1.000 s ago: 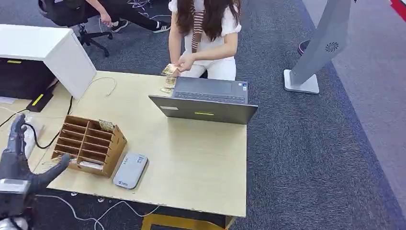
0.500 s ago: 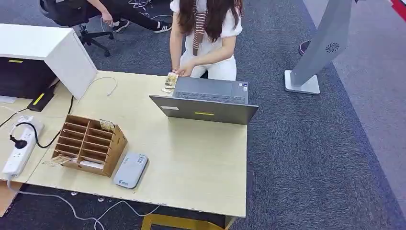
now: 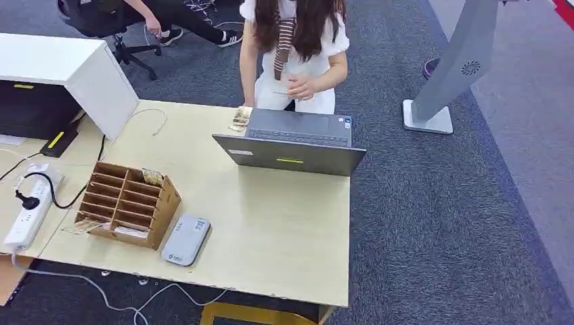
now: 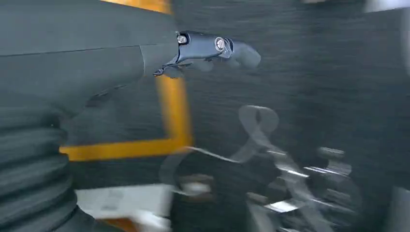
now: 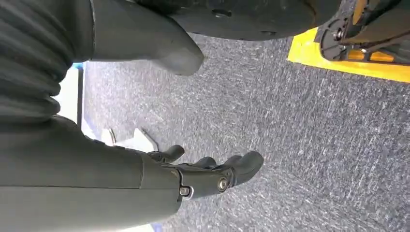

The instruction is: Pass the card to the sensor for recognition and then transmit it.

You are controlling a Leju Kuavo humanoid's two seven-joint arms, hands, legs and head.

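Two robot hands hang low over dark carpet: the right hand has its fingers apart and holds nothing; the left hand is motion-blurred, fingers extended, nothing in them as far as I can tell. On the near left of the wooden table lies a grey sensor, its small label too tiny to read. Just left of it stands a brown cardboard organiser with rows of slots; a card pokes out of a far slot and pale cards sit in the nearest slots. Left of that lies a white power strip. Farther back, an open grey laptop carries a yellow sticker, unreadable. More cards lie at its far left corner. A person sits behind, hands apart
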